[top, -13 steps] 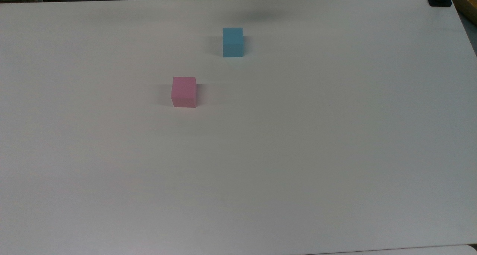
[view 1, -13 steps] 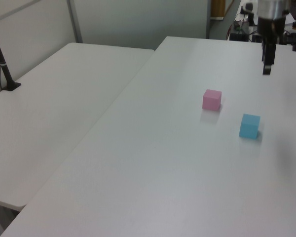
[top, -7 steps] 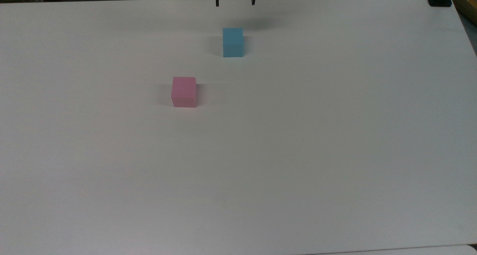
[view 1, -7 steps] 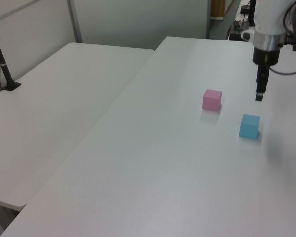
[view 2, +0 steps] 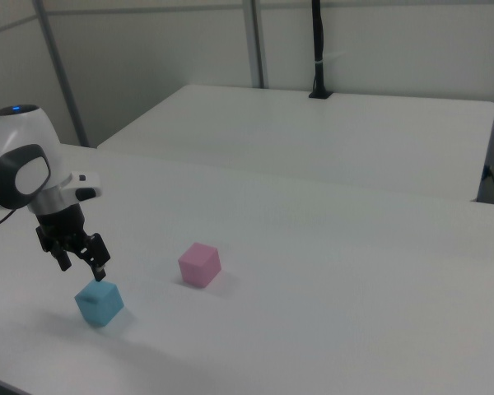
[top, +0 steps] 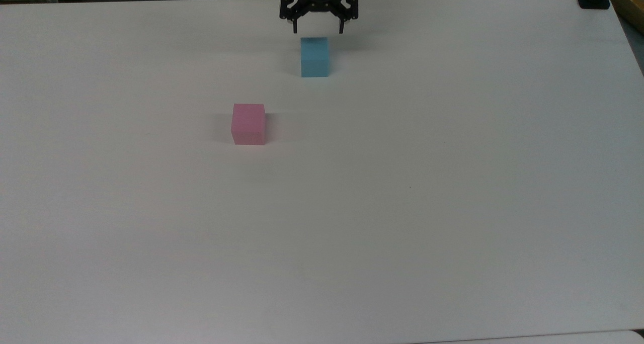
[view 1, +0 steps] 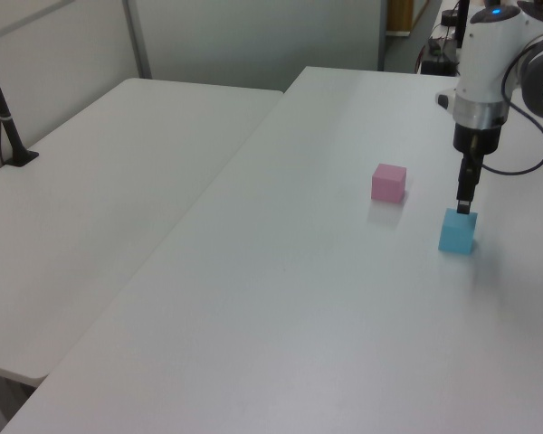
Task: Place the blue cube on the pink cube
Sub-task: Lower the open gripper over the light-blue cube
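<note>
Your gripper (top: 318, 31) hangs just above the blue cube (top: 315, 57), fingers spread wider than it, empty. Pink cube (top: 248, 124) sits apart on the table (top: 453, 183). Cube looks light, stiff, matte; pinch opposite flat sides, mid-height.

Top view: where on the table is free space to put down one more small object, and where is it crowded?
The table is bare across the top view's whole lower half and right side. It is tight only near the far edge, where the open gripper hangs above the blue cube, with the pink cube nearby.
</note>
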Controlling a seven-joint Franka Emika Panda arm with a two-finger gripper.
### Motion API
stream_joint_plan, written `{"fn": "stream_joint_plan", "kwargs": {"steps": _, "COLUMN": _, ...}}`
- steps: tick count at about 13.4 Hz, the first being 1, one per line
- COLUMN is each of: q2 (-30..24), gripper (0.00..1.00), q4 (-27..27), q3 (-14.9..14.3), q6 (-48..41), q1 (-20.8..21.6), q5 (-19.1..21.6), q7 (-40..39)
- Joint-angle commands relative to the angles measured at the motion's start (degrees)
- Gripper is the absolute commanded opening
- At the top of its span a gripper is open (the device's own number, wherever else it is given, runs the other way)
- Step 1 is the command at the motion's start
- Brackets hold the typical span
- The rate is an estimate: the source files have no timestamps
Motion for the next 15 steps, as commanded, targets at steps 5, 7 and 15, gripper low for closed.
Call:
{"fn": "stream_joint_plan", "kwargs": {"steps": 5, "q2": 3.9, "gripper": 1.00, "q4": -4.3, "q3": 0.1, "q6": 8.6, "q1": -0.2, "q5": 0.2, "q7": 1.9}}
{"fn": "stream_joint_plan", "kwargs": {"steps": 7, "q2": 6.0, "gripper": 1.00, "q4": -4.4, "q3": 0.1, "q6": 10.5, "q1": -0.2, "q5": 0.2, "q7": 1.9}}
{"fn": "stream_joint_plan", "kwargs": {"steps": 15, "q2": 8.1, "gripper": 0.33, "q4": -4.4, "q3": 0.0, "q6": 13.0, "q1": -0.5, "q5": 0.2, "q7": 1.9}}
